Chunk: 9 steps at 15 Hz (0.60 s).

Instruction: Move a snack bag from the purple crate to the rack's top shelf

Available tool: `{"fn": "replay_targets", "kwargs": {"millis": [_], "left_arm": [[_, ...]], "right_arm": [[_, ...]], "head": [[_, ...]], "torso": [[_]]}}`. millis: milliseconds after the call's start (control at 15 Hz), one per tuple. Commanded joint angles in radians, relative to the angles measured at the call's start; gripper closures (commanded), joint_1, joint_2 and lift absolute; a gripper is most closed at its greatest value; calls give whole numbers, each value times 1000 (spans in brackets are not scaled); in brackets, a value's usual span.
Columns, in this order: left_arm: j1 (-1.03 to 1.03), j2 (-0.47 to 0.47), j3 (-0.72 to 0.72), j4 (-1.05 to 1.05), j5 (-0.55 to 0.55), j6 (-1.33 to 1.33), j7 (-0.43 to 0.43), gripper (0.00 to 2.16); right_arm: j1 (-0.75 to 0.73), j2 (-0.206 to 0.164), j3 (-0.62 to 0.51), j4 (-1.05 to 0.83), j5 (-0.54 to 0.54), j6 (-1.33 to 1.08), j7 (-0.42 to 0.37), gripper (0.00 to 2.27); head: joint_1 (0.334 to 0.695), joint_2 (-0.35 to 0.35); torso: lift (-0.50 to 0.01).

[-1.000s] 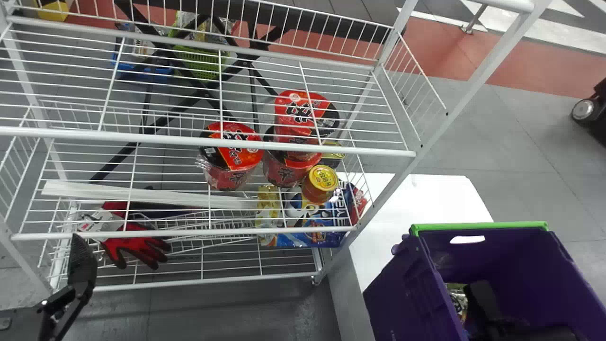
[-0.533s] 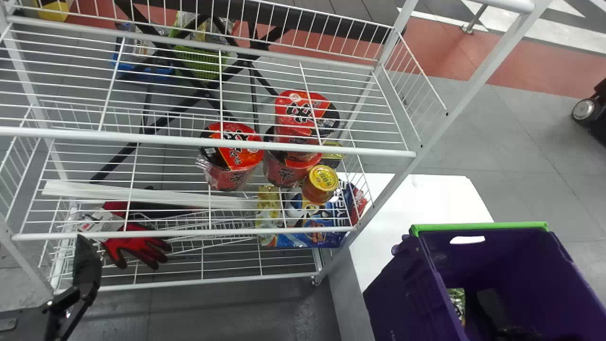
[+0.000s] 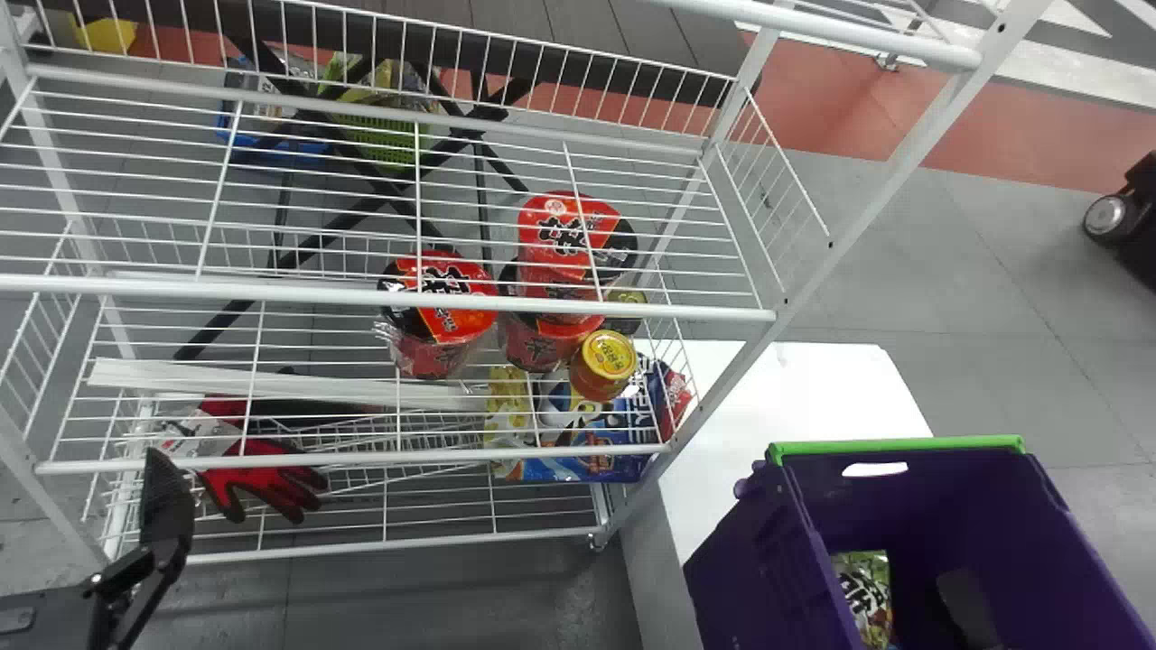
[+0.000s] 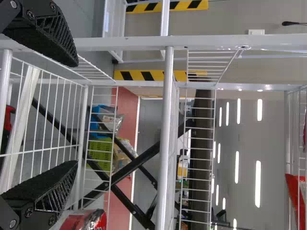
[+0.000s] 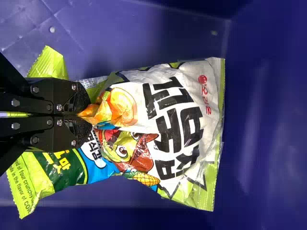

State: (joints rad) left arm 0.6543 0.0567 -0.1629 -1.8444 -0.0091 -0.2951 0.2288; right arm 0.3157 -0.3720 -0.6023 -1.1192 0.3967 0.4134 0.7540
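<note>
Grasping the snack bag (image 5: 177,115) looks like the step in hand: the right fingers (image 5: 76,98) pinch its film, closed together, inside the purple crate (image 3: 750,542). Next, lift clear of the green rim (image 3: 894,444), then round the rack's upright (image 3: 817,262). The left fingers (image 4: 45,189) gape, empty.

Inventory, obscured parts. My right pincer (image 3: 968,607): largely cut off, head view's bottom edge. Snack bag (image 3: 862,587): partly behind crate wall, lower portion cropped; in right wrist view, pinched part covered by my pincer. Purple crate (image 3: 754,564): base out of frame. Rack (image 3: 844,239): top cropped. Black wheeled object (image 3: 1140,212): cut at right edge, kind unclear.
</note>
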Motion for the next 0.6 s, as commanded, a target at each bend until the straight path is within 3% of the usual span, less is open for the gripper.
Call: {"fn": "replay_targets", "kwargs": {"millis": [0,533], "left_arm": [[-4,0,-1,1,-2,0,0,87],[-19,-1,-3,-12,-18,31,1,87]], "right_arm": [[22,7,-19,-22,-24,-21,1,2047],[49,39,-47,-85,-75,-21,-10,2047]], "head": [[695,-350],[695,-350]], "torso": [[-403],[-371]]}}
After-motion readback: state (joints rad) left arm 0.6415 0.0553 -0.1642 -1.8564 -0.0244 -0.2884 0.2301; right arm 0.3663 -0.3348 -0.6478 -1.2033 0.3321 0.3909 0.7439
